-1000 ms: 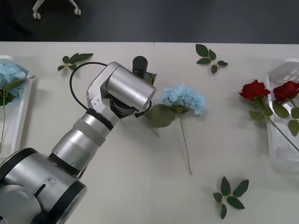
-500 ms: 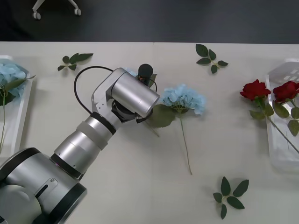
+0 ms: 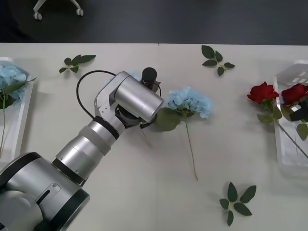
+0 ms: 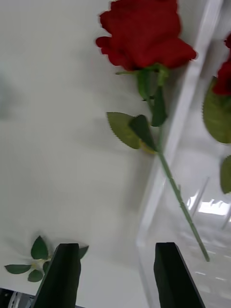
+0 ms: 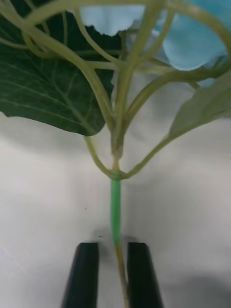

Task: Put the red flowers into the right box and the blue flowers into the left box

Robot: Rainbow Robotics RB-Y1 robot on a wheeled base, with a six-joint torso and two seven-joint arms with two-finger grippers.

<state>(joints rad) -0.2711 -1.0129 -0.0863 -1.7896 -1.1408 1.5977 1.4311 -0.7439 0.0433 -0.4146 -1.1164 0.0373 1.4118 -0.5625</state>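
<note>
Left gripper (image 5: 111, 274) sits low over the middle of the bench (image 3: 144, 192), its black fingers (image 5: 82, 274) narrowed around the thin green stem of a blue flower (image 5: 115, 211), nearly touching it. Right gripper (image 4: 118, 274), fingers spread, hovers over the clear right box (image 4: 192, 144), where one red rose (image 4: 144, 33) lies with its bloom on the bench and its stem across the box's rim. Another blue flower (image 3: 190, 101) lies mid-bench.

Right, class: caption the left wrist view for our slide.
Left gripper closing around a pale-blue artificial flower's thin green stem above the white table.
</note>
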